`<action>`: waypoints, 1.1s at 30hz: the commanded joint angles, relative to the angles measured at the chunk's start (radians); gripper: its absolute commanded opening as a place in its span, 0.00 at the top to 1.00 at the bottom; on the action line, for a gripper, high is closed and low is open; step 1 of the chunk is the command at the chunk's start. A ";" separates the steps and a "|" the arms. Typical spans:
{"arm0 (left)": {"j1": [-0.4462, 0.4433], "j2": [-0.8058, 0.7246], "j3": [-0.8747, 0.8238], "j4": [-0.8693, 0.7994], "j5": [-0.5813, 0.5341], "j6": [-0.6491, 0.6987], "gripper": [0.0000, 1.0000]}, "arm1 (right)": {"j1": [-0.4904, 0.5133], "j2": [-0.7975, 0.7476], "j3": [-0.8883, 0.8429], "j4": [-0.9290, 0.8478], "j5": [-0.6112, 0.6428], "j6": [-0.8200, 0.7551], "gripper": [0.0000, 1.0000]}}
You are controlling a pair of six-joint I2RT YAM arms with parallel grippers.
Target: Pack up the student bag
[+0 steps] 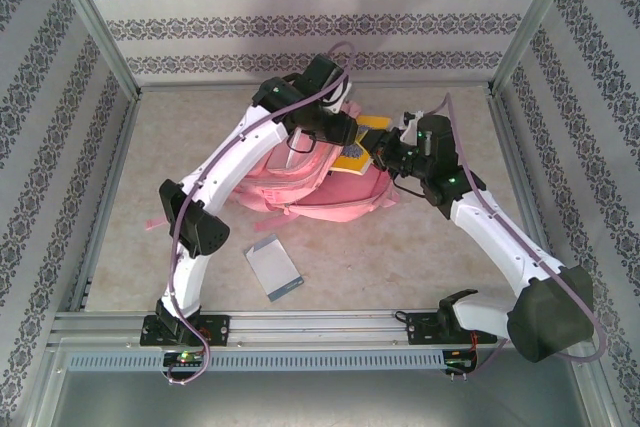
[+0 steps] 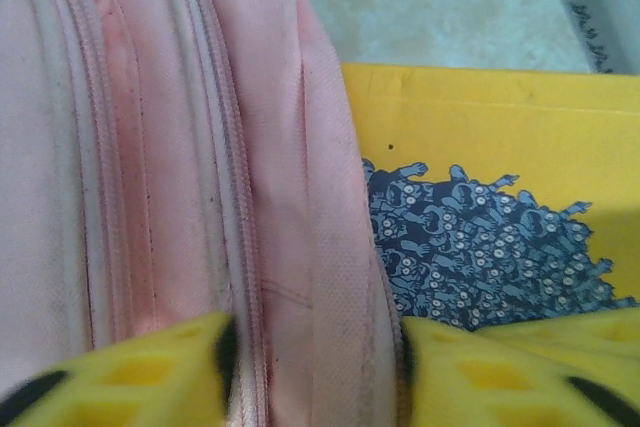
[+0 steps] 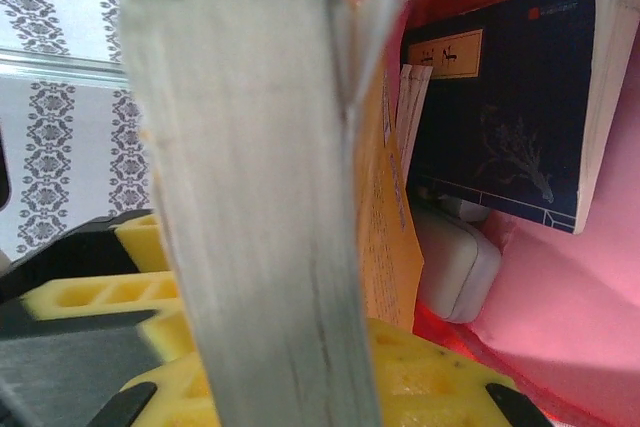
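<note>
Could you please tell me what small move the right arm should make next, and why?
Probably the right pincer should ease the thick yellow-covered book it grips deeper into the pink fabric backpack: the book stands at the open mouth, with a dark navy book already inside.

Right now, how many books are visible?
3: yellow paperback book in the right jaws, dark navy book inside the pink fabric backpack, grey notebook on the table. Others may hide inside.
</note>
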 commanded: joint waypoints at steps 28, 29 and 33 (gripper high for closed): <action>0.094 -0.192 0.085 -0.130 -0.087 0.024 1.00 | -0.001 -0.055 -0.115 0.127 0.042 -0.018 1.00; 0.095 -0.192 0.084 -0.134 -0.086 0.024 1.00 | 0.003 -0.057 -0.105 0.135 0.045 -0.001 1.00; 0.099 -0.195 0.082 -0.137 -0.085 0.023 1.00 | 0.025 -0.060 -0.068 0.167 0.066 0.093 1.00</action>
